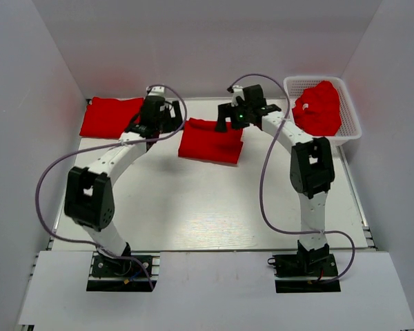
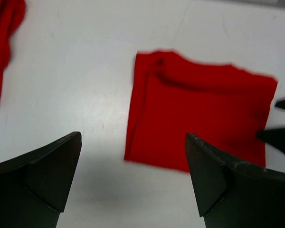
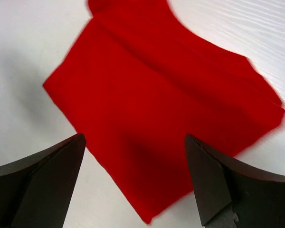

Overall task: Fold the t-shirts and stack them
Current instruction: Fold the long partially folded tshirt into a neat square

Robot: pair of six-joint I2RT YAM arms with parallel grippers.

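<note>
A folded red t-shirt (image 1: 210,141) lies flat on the table between the two grippers; it also shows in the left wrist view (image 2: 199,118) and the right wrist view (image 3: 161,114). A second folded red t-shirt (image 1: 109,116) lies at the far left, its edge in the left wrist view (image 2: 2,38). More crumpled red t-shirts (image 1: 319,107) sit in the basket. My left gripper (image 1: 150,127) is open and empty, just left of the middle shirt. My right gripper (image 1: 236,118) is open and empty above that shirt's right edge.
A white lattice basket (image 1: 352,124) stands at the far right corner. White walls close in the table on the left, back and right. Purple cables loop over both arms.
</note>
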